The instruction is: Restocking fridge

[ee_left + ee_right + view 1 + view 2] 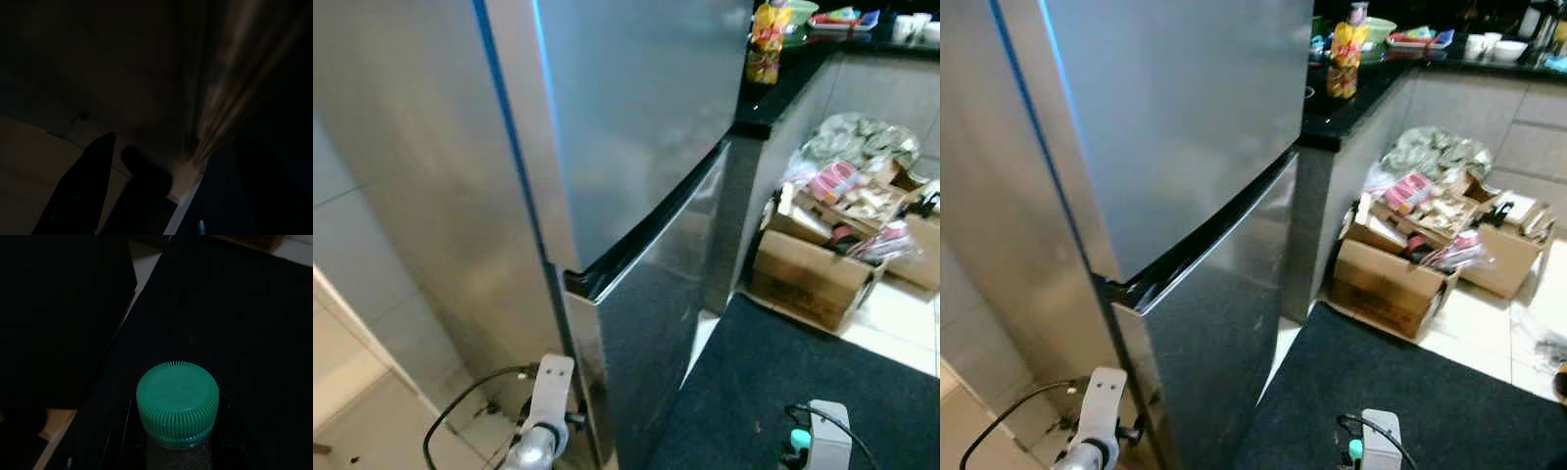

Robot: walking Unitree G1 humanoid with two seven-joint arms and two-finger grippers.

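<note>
The silver two-door fridge [636,147] stands right in front of me with both its upper door and lower door [656,323] closed. A bottle with a green ribbed cap [177,404] sits between the fingers of my right gripper [177,435], which is shut on it low at my right, over the black mat. The cap [797,439] peeks out beside my right wrist. My left gripper [120,147] hangs low by the fridge's bottom left corner, its two black fingers wide apart with nothing between them.
Open cardboard boxes [822,264] full of packets stand on the floor to the right of the fridge. A black floor mat [783,382] lies before them. The black counter [783,83] carries a yellow snack bag [766,44] and dishes. A tiled wall lies to the left.
</note>
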